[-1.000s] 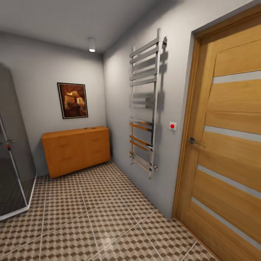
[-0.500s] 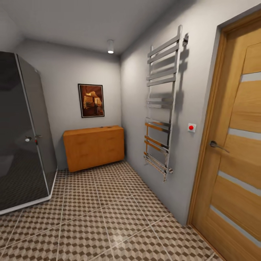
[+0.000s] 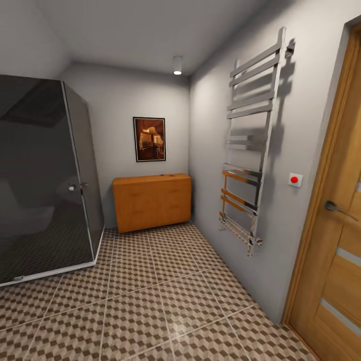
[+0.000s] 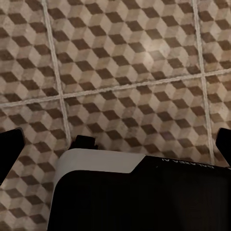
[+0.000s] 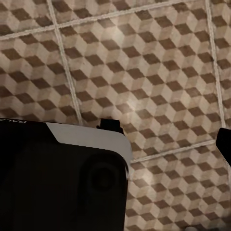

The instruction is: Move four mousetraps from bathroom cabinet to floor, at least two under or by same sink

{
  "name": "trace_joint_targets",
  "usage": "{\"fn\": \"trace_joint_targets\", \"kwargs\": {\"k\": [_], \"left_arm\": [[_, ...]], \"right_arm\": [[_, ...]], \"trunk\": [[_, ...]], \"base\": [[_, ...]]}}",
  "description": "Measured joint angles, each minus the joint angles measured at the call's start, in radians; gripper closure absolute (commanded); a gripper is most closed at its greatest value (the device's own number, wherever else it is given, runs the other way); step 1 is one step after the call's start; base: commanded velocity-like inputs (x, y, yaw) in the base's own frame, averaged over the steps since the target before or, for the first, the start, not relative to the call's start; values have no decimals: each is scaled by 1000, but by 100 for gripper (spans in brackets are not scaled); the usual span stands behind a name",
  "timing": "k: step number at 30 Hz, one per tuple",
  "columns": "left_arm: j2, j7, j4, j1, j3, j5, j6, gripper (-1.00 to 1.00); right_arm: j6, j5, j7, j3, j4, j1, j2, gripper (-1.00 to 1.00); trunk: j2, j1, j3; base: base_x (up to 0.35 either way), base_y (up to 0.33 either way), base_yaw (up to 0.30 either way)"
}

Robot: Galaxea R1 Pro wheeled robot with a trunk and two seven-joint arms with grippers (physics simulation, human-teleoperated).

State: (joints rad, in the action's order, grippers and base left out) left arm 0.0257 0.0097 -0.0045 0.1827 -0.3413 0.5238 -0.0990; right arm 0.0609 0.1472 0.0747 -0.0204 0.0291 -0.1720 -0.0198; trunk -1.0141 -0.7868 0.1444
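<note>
Cabinet (image 3: 152,201) stands at 12 o'clock across the bathroom floor (image 3: 150,301); both grippers' fingers: cannot tell.

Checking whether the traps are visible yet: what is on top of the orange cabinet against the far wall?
On the cabinet, a few small dark specks sit near the back right of its flat top, too small to identify. Its doors and drawers look closed, so the inside is hidden. A framed picture hangs above it.
</note>
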Motion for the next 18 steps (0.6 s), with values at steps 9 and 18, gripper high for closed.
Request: {"fn": "trace_joint_targets", "kwargs": {"k": [9, 18], "left_arm": [[0, 0, 0, 0, 0, 0, 1, -100], [0, 0, 0, 0, 0, 0, 1, -100]], "right_arm": [[0, 0, 0, 0, 0, 0, 0, -100], [0, 0, 0, 0, 0, 0, 1, -100]], "trunk": [[0, 0, 0], [0, 0, 0]], "base": [[0, 0, 285], [0, 0, 243]]}}
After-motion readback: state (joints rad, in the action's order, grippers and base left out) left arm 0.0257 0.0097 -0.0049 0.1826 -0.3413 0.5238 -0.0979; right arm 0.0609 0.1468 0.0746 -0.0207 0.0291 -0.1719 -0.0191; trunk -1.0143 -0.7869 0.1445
